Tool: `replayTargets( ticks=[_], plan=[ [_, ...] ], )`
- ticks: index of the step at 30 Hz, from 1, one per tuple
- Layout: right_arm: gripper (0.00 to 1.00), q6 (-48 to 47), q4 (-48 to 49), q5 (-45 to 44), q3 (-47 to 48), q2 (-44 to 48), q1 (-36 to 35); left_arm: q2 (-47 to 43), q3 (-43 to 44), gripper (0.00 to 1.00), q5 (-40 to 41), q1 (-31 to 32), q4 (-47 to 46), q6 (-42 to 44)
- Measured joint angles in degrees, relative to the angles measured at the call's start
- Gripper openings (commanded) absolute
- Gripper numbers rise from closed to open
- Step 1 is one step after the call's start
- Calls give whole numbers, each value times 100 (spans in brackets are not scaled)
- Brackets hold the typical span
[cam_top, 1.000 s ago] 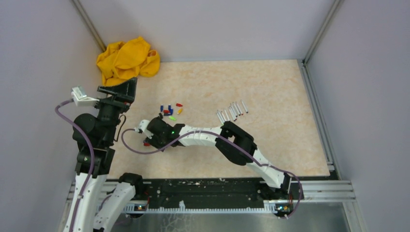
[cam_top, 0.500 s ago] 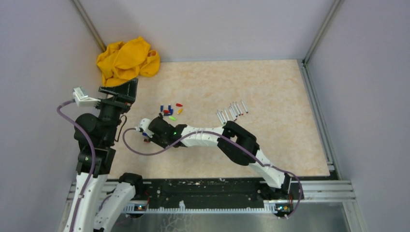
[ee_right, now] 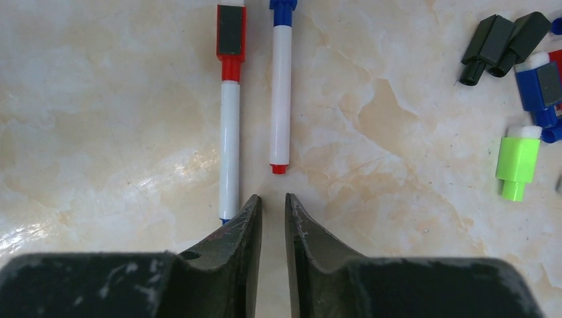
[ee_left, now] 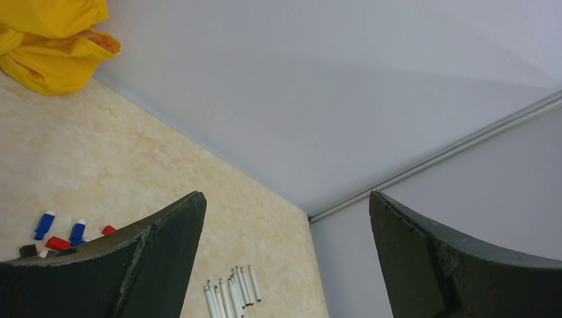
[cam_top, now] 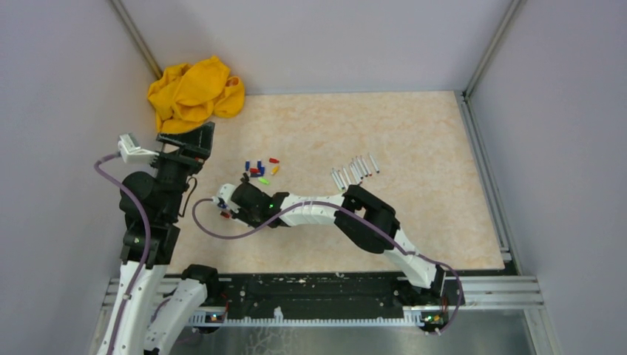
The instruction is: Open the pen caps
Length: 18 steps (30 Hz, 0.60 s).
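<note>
We are looking at the right gripper (ee_right: 272, 199) hanging low over the beige marbled counter (ee_right: 99, 119), towards its left edge. Its two black fingers are clenched almost together, with only a slit between them and nothing in it. Just ahead of it two thin white markers are lying side by side, not touching. The left-hand marker (ee_right: 229, 146) is wearing a red plastic cap (ee_right: 231, 33) with a dark patch at its far end, and its near end is lying just beside one fingertip. The right-hand marker (ee_right: 280, 93) is carrying a blue plastic cap (ee_right: 283, 8) at its far end and showing a small red tip nearest the gripper. Off to the right, loose black caps (ee_right: 494, 40), a loose blue cap (ee_right: 540, 86) and a lime-green cap (ee_right: 517, 162) are lying in a small cluster. The left gripper (ee_left: 285, 195) is hanging raised near the left edge, released wide and grasping nothing. A crumpled yellow cloth (cam_top: 194, 92) is sitting in the far left corner, and a row of bare white barrels (cam_top: 355, 170) is lying right of the middle.
</note>
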<state>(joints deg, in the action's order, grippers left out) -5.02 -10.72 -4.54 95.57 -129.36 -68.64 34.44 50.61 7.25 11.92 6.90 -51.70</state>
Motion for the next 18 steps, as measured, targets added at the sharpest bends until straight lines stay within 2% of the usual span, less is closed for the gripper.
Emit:
replayTargets(
  ticks=[8,18],
  plan=[
    [26,-44,-107,-35,72,0,2,0,0,99,26,0,0,4],
    [27,-105,-319,-7,570,-24,2,0,0,99,66,0,0,11]
  ],
)
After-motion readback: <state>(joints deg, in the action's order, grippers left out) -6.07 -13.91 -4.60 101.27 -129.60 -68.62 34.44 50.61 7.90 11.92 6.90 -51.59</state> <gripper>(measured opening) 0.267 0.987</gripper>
